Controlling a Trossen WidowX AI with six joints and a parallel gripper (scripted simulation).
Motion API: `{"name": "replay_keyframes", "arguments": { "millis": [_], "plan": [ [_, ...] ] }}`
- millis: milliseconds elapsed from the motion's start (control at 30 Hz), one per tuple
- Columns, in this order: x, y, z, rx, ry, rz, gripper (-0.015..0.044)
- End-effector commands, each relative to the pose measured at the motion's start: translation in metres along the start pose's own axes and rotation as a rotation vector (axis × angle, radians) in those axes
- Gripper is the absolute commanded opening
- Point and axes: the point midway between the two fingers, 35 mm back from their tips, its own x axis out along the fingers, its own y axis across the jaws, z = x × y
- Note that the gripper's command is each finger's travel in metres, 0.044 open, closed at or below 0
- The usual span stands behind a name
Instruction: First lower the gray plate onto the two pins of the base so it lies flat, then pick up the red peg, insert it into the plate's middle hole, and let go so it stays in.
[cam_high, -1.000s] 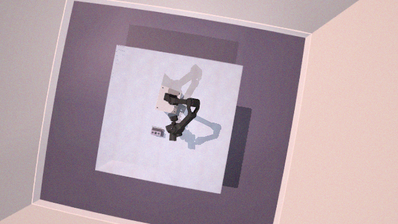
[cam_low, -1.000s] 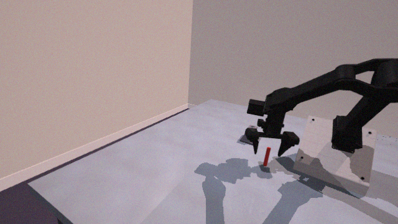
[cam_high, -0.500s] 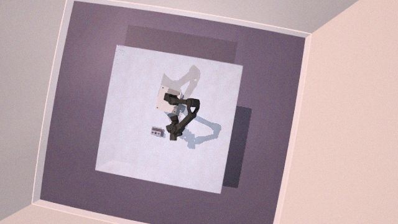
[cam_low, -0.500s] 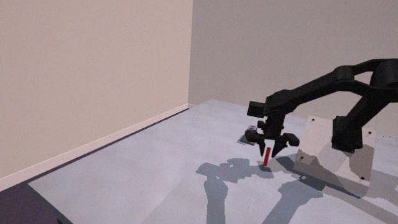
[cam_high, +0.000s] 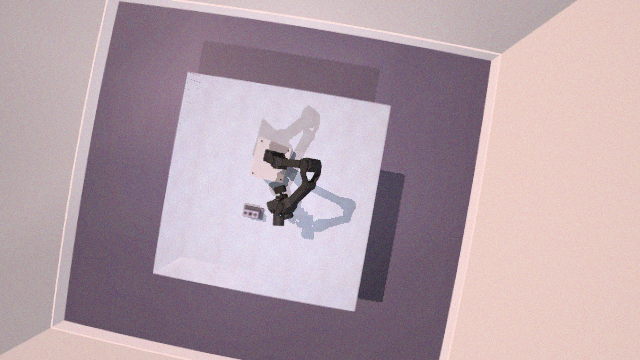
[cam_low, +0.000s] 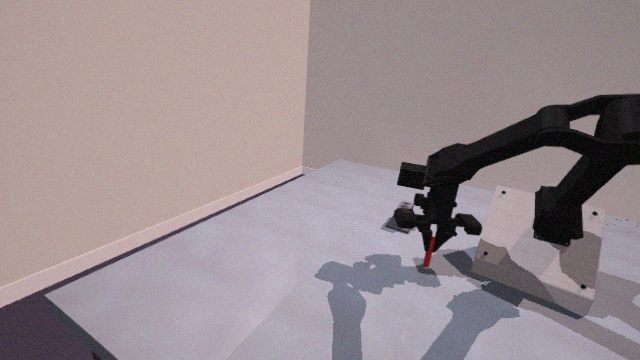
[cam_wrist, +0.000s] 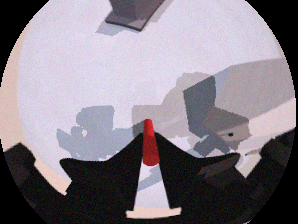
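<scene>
The red peg (cam_low: 427, 257) (cam_wrist: 150, 150) stands roughly upright, its lower end at or just above the table. My gripper (cam_low: 432, 245) (cam_wrist: 149, 135) points down and is shut on the peg, with a fingertip on each side of its upper part. In the top view the arm hides the peg. The gray plate (cam_high: 254, 207) (cam_wrist: 132, 12) sits as a block over the thin dark base (cam_high: 262, 218) (cam_low: 398, 227) (cam_wrist: 125, 23), with three round marks in a row on top. It stands apart from the gripper, partly behind it in the exterior view and cut off in the wrist view.
The arm rises from a pale mounting board (cam_high: 262, 165) (cam_low: 515, 210) with dark bolts at its corners, close to the gripper. The white table (cam_high: 225, 250) (cam_low: 225, 280) carries the arm's shadows. Its edges drop to a purple floor (cam_high: 115, 200).
</scene>
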Motion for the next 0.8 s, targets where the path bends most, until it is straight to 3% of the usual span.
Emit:
{"name": "replay_keyframes", "arguments": {
  "millis": [0,767],
  "plan": [
    [-0.006,0.001,0.002,-0.002,-0.008,-0.001,0.0],
    [-0.077,0.005,0.01,-0.002,-0.016,-0.007,0.0]
  ]
}}
